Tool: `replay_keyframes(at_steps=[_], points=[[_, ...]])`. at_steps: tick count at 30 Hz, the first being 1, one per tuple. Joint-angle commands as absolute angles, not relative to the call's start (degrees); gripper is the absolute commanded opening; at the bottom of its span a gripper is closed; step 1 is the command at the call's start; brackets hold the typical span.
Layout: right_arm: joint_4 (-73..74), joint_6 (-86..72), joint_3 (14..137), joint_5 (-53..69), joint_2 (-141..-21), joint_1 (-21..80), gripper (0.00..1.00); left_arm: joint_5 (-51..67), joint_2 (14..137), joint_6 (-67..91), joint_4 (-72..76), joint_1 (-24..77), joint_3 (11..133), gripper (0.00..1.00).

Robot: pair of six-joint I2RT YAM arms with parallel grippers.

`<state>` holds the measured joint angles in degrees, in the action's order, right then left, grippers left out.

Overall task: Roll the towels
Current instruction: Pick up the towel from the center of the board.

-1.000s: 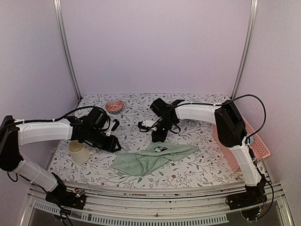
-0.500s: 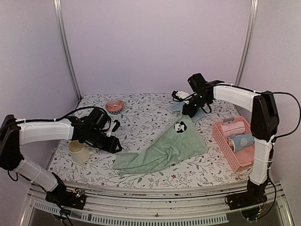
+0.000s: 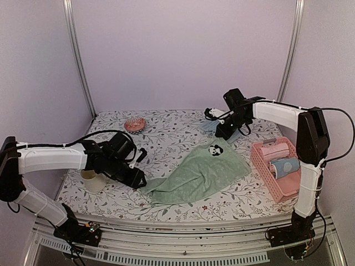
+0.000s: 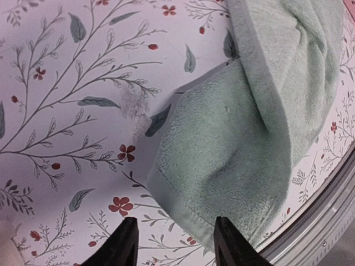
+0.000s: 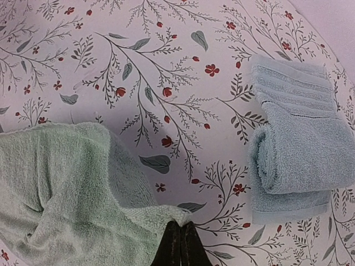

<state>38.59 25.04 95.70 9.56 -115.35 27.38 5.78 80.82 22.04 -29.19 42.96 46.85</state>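
At the left of the table (image 3: 166, 138) a cream cup (image 3: 93, 180) stands just beside the left arm. The left gripper (image 3: 140, 178) is low over the near left corner of the green towel (image 3: 202, 172). In the left wrist view its jaws stand apart, released, with the towel's hemmed corner (image 4: 238, 149) lying on the floral cloth just ahead of the fingertips (image 4: 128, 241); whether they touch it I cannot tell. A small pink round dish (image 3: 135, 124) sits at the far left of the table, well apart from the towel.

The green towel lies spread and rumpled across the middle of the table, with a panda patch near its far corner. That far corner rises to the right gripper (image 3: 224, 133), which is clenched on it; the right wrist view shows the fingers pressed together with the towel's edge (image 5: 61, 188) pinched between them.

The blue towel (image 5: 299, 149) lies partly rolled on the table just beyond the right gripper. A pink basket (image 3: 280, 191) sits at the right edge.
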Motion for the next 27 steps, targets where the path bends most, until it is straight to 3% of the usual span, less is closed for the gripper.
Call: replay_keyframes(at_steps=[1, 8, 19, 27], points=[[38.7, 24.5, 95.3, 10.8, -115.7, 27.4, 0.02, 0.6, 75.1, 23.5, -32.4, 48.7, 46.6, 0.52], [38.8, 24.5, 95.2, 11.3, -115.5, 27.3, 0.02, 1.0, 71.0, 21.5, -33.4, 54.2, 48.6, 0.48], [39.1, 24.7, 94.7, 10.9, -114.9, 27.4, 0.02, -2.1, 84.7, 18.2, -39.4, 60.7, 54.4, 0.30], [39.2, 24.7, 94.1, 10.8, -114.0, 27.4, 0.02, -9.3, 88.6, 18.4, -43.8, 62.2, 57.3, 0.24]])
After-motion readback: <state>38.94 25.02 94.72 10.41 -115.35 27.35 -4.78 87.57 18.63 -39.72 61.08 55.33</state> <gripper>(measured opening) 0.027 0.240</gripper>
